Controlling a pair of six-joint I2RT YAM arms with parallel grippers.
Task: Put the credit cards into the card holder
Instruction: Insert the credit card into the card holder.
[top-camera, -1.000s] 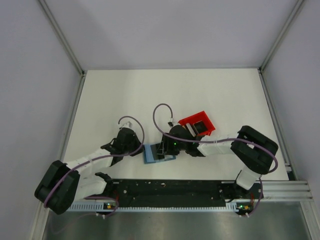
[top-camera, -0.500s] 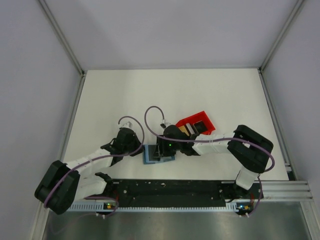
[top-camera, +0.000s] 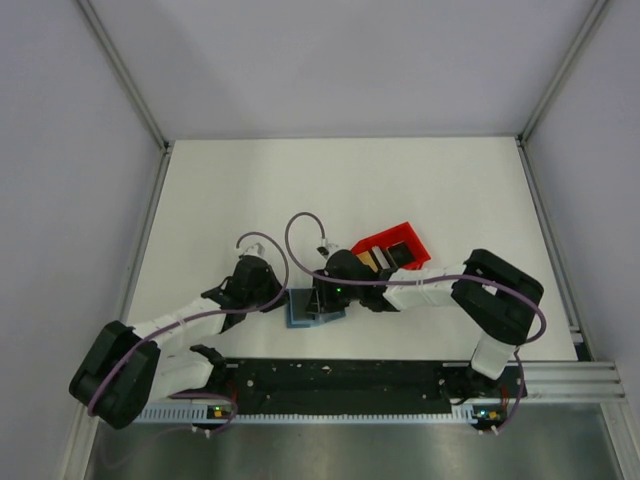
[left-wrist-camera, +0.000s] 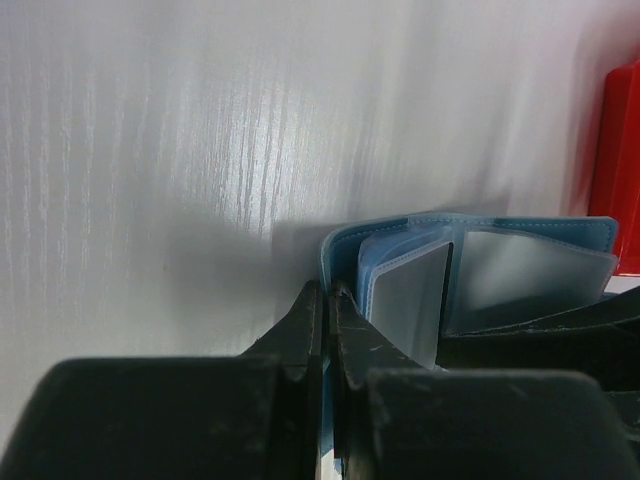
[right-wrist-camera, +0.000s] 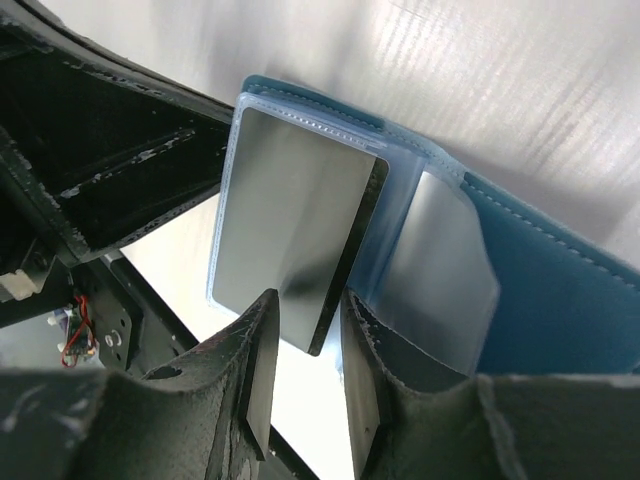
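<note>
The card holder (top-camera: 303, 312) lies open on the table (top-camera: 250, 190), near edge, middle, just left of the red bin (top-camera: 398, 243), where the other cards (top-camera: 373, 258) wait. My left gripper (left-wrist-camera: 326, 330) has its fingers pressed together on the holder's left cover edge, pinning it. My right gripper (right-wrist-camera: 305, 325) is part open at the near end of a grey card (right-wrist-camera: 290, 220), whose far end sits in a clear pocket (right-wrist-camera: 228, 250).

I judge the card light, stiff and slick, so a firm pinch at the trailing end suits it and leaves the leading end free. The pocket film looks thin and floppy and may buckle or snag a corner. The holder is light and could slide if the left pinch slackens.
</note>
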